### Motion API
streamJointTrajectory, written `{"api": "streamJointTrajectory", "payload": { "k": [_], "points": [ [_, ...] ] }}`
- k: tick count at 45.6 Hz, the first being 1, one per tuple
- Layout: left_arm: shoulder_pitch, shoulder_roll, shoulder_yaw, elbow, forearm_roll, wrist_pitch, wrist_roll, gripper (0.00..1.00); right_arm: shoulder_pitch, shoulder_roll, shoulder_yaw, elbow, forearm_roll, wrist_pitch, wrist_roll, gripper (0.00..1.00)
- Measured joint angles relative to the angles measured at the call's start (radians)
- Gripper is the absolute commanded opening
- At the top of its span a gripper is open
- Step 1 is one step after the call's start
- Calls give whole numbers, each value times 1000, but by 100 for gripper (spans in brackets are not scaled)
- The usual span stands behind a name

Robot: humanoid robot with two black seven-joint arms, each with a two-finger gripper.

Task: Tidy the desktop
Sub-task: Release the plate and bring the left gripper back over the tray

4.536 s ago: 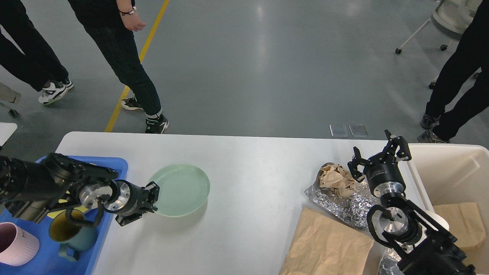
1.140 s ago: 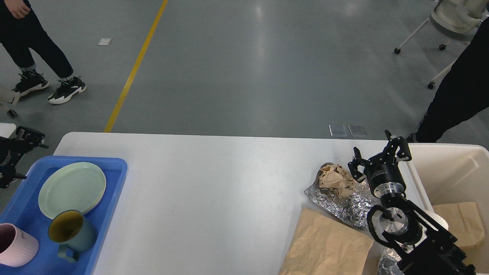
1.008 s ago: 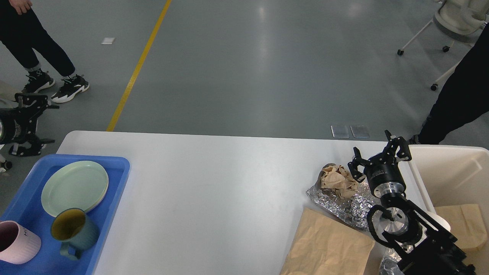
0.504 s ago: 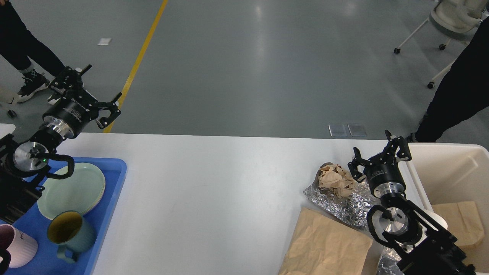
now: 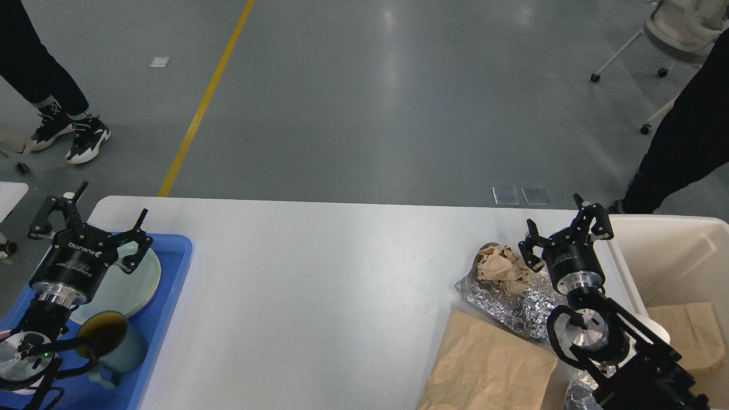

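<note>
Desktop tidying: partly done.
Pale green round plates [image 5: 122, 287] sit in our blue plastic tray [image 5: 171, 273]; crumpled brown paper [image 5: 501, 267] and silver foil [image 5: 504, 304] remain on the white rectangular desktop [image 5: 342, 285]; left gripper [image 5: 85, 225] and right gripper [image 5: 564, 225] gape wide, empty.

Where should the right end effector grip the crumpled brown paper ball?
Pinch the paper ball across its raised middle, coming from above: it sits loose atop the foil, and the open right end effector is beside it.
</note>
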Motion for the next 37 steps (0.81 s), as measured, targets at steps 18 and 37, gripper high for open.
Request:
{"api": "streamJointTrajectory", "payload": {
  "k": [18,37],
  "points": [
    [-27,-27,-6,28,12,-14,-11,96,-1,0,0,0,0,1,0,100],
    [-37,-97,-26,55,-56,-16,-3,96,0,0,0,0,0,1,0,100]
  ]
}}
